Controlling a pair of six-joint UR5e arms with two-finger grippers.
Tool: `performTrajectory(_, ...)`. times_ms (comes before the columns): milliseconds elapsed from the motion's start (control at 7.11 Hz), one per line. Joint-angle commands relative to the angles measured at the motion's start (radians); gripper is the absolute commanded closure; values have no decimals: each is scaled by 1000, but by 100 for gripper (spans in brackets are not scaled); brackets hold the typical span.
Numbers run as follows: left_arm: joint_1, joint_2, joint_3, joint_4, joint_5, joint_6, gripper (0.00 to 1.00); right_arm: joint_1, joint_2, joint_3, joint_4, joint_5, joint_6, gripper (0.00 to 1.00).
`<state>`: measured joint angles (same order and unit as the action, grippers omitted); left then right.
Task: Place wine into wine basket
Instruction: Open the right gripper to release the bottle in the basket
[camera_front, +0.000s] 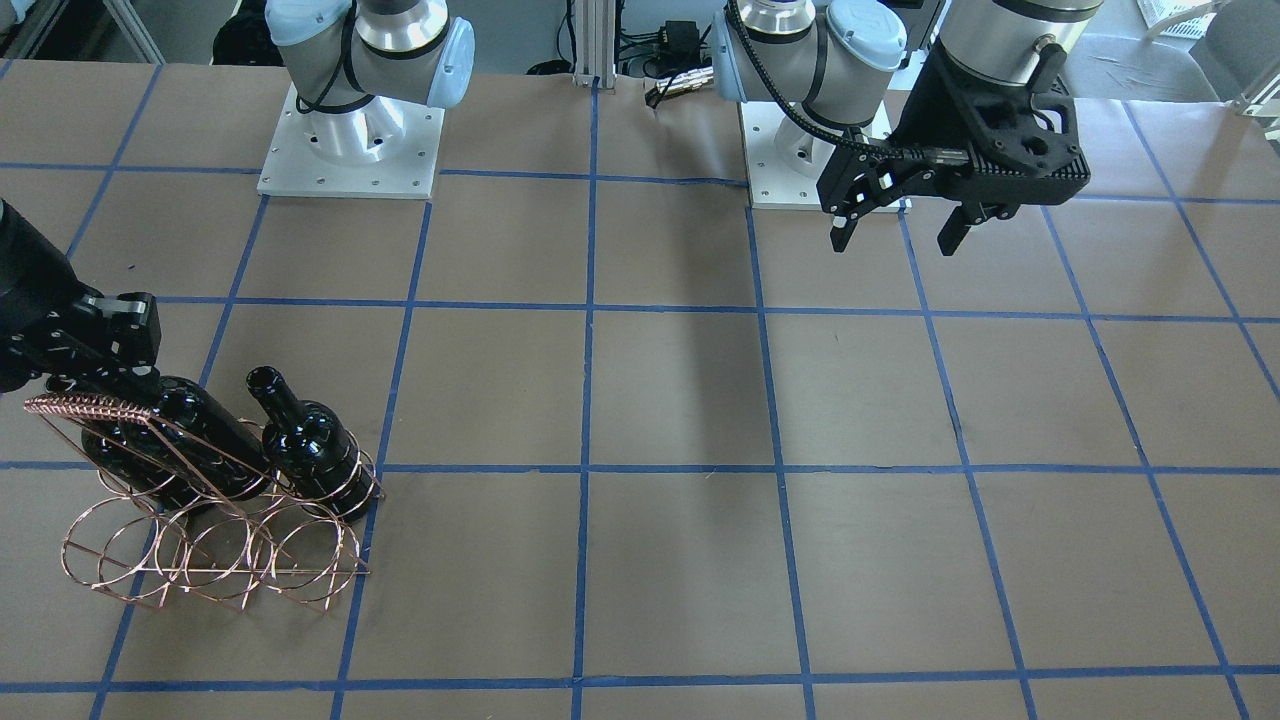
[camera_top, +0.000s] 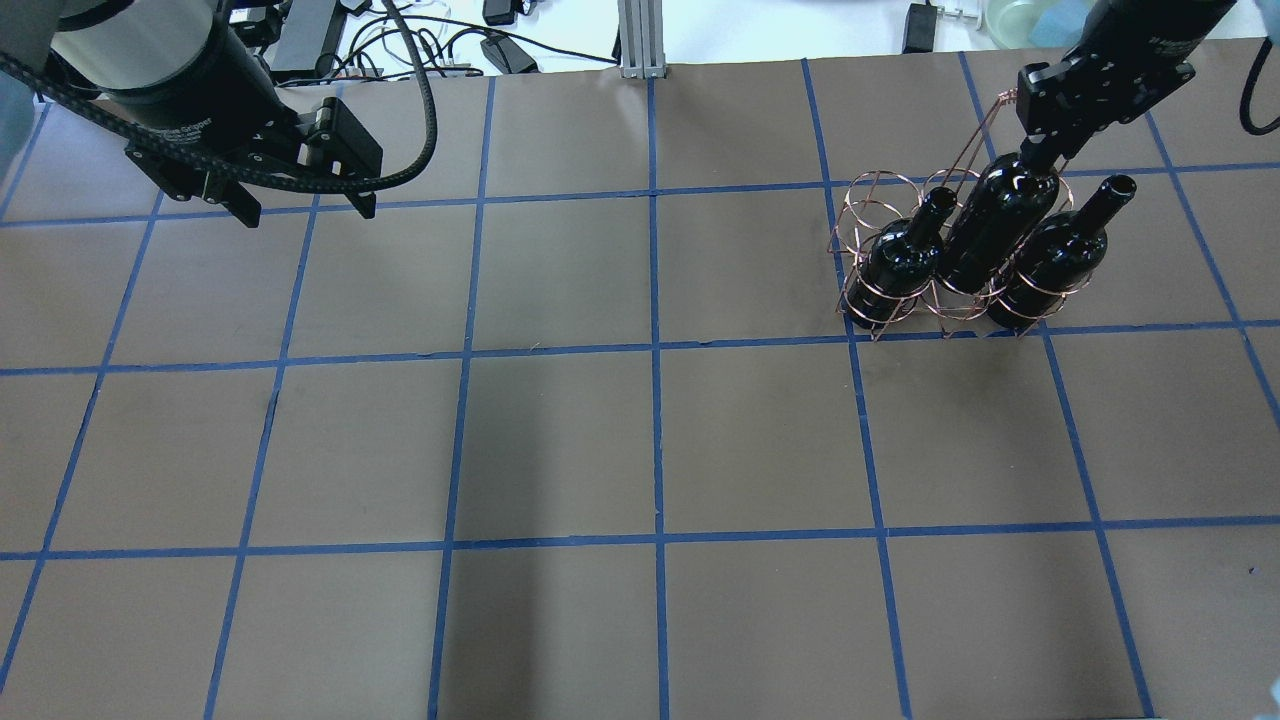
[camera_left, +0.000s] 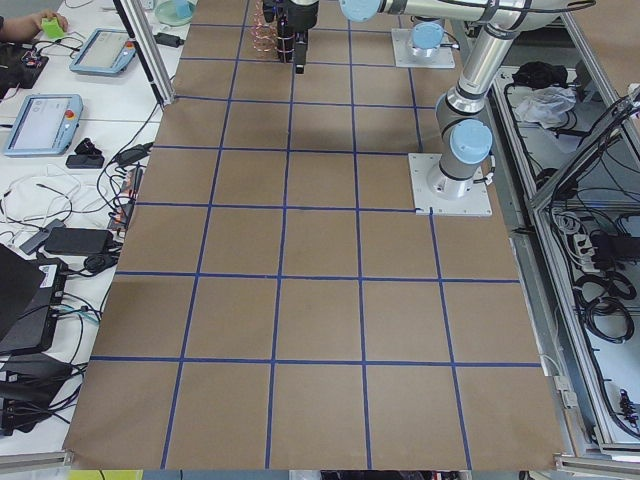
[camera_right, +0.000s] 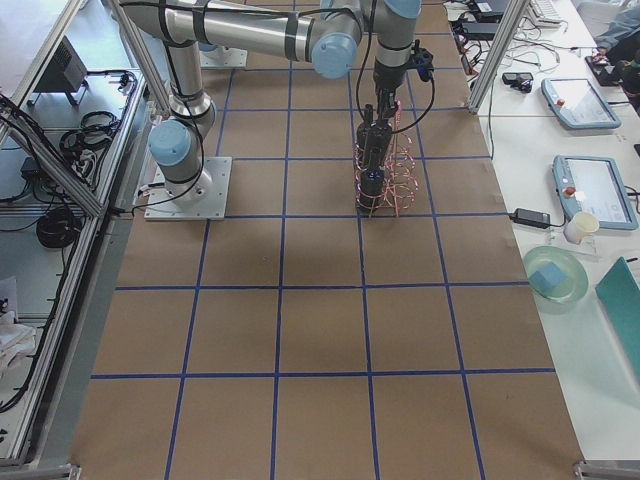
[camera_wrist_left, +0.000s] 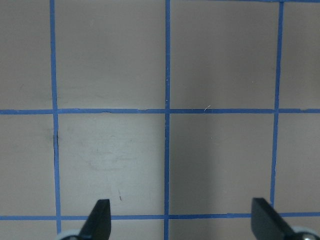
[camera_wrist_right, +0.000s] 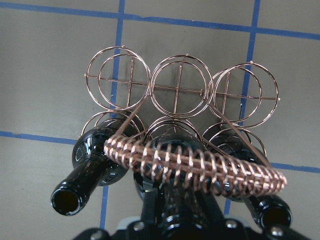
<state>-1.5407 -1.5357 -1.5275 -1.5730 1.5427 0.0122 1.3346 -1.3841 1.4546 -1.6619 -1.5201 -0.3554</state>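
Right end effector (camera_top: 1042, 156) was pinched on the neck of the wine (camera_top: 1000, 225). Wine sat tilted in the middle rings of the wine basket (camera_wrist_right: 200, 162), between a second bottle (camera_top: 900, 262) and a third bottle (camera_top: 1050, 262). Basket stood on the tabletop (camera_top: 560, 440). Left end effector (camera_top: 305, 210) hung spread wide above the tabletop, well apart.
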Motion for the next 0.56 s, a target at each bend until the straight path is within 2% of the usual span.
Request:
performTrajectory(0, 1, 0, 0, -2, 0, 2, 0, 0, 10, 56, -51, 1, -1, 100)
performTrajectory(422, 1, 0, -2, -2, 7, 5, 0, 0, 33, 86, -93, 0, -1, 100)
